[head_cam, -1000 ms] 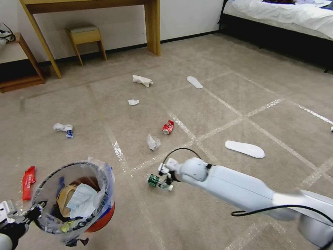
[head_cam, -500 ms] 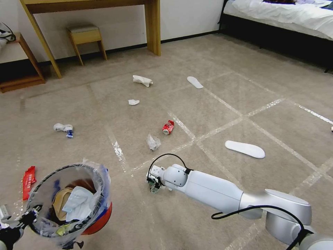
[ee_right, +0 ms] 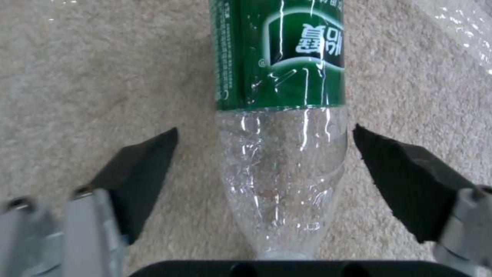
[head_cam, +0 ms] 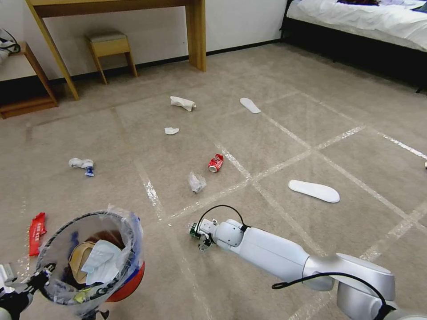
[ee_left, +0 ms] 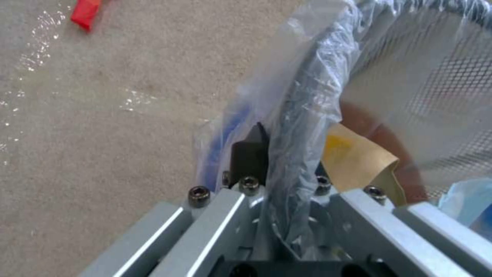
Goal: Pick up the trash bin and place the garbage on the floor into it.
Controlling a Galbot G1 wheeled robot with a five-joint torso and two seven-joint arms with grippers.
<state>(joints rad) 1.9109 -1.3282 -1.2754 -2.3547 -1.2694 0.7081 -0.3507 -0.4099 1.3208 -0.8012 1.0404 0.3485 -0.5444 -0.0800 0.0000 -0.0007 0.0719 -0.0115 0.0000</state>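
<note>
The trash bin (head_cam: 91,260), red with a crinkly clear liner, hangs at the lower left above the floor (head_cam: 275,146); paper and tissue lie inside. My left gripper (head_cam: 33,280) is shut on its dark rim (ee_left: 300,111), one finger (ee_left: 248,154) outside the liner. A clear bottle with a green label (ee_right: 279,115) lies on the carpet between the spread fingers (ee_right: 138,169) of my right gripper (ee_right: 264,130), which is open low over it (head_cam: 201,235). More garbage lies about: a red can (head_cam: 215,162), crumpled plastic (head_cam: 196,182), tissues (head_cam: 171,130), a red wrapper (head_cam: 37,227).
Two white slippers (head_cam: 313,190) (head_cam: 249,105) lie on the carpet's tape grid. A white-blue wrapper (head_cam: 81,164) sits left. A wooden desk leg (head_cam: 195,35), a stool (head_cam: 109,49) and a low shelf (head_cam: 26,84) line the far wall; a bed (head_cam: 369,22) stands at back right.
My right arm reached left and lower, bringing its open gripper around the green-label bottle. The held bin drifted slightly down and left.
</note>
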